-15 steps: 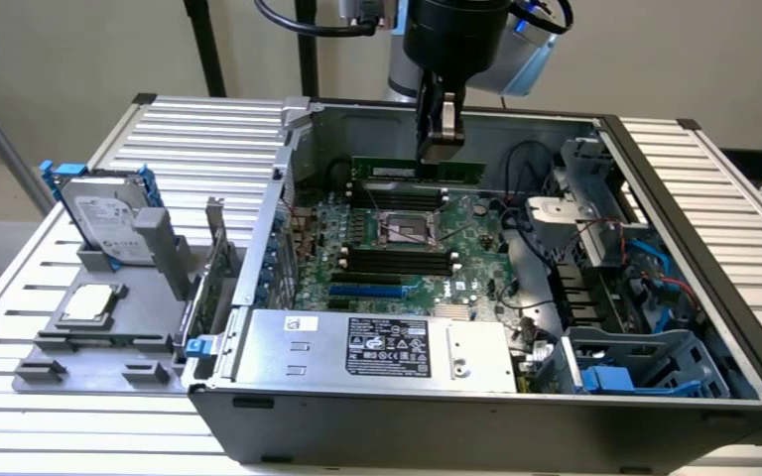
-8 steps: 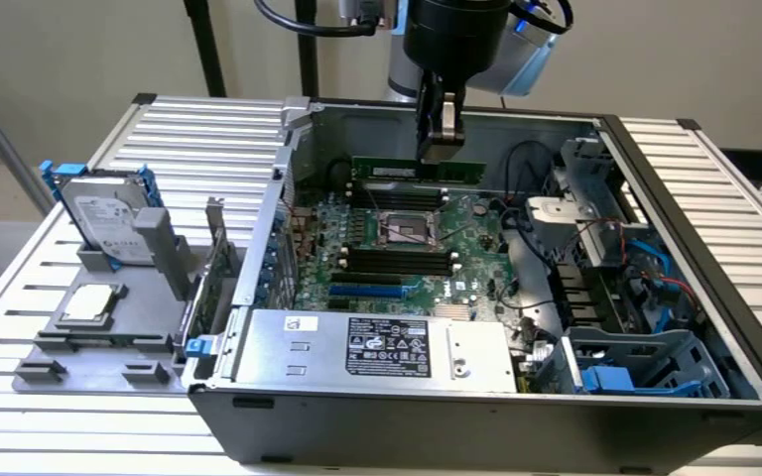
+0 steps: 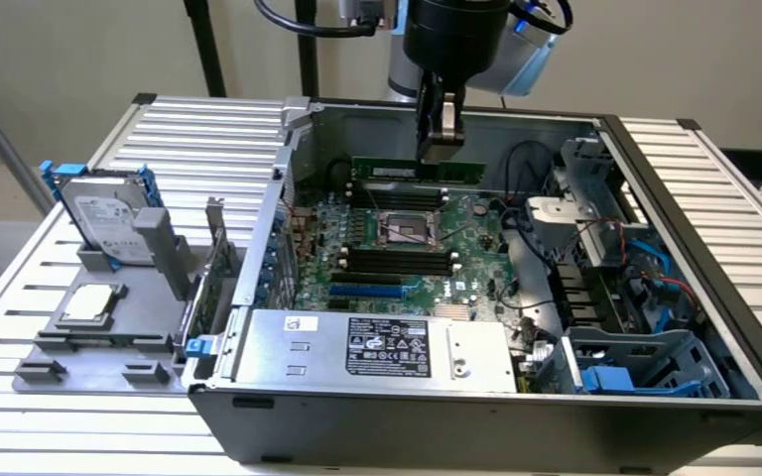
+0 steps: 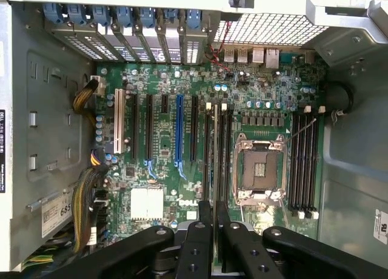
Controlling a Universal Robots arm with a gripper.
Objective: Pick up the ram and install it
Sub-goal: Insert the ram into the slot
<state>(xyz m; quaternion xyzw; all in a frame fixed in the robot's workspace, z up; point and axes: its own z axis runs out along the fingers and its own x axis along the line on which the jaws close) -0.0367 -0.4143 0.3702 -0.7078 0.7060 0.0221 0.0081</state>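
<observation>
An open computer case [image 3: 487,426] lies on its side on a slatted metal table, its motherboard [image 3: 395,283] facing up. My gripper [image 3: 440,149] hangs over the far part of the board with its fingers clamped on the ram [image 3: 401,171], a thin green stick held on edge and level, pinched near its top edge. From my wrist camera, my gripper [image 4: 213,224] shows as two black fingers pressed together on the ram [image 4: 214,157], which appears edge-on as a pale line. It runs along the bank of dark memory slots [image 4: 228,151] just beside the CPU socket [image 4: 260,170] (the socket is empty, its metal frame bare). I judge the pickup done and the installing step in hand: the stick is poised over its slots, lengthwise with them. It hangs well above the board, and its lower edge does not touch a slot. Seating it calls for the edge to stay parallel to one chosen slot and centred, then a straight, even press downward.
</observation>
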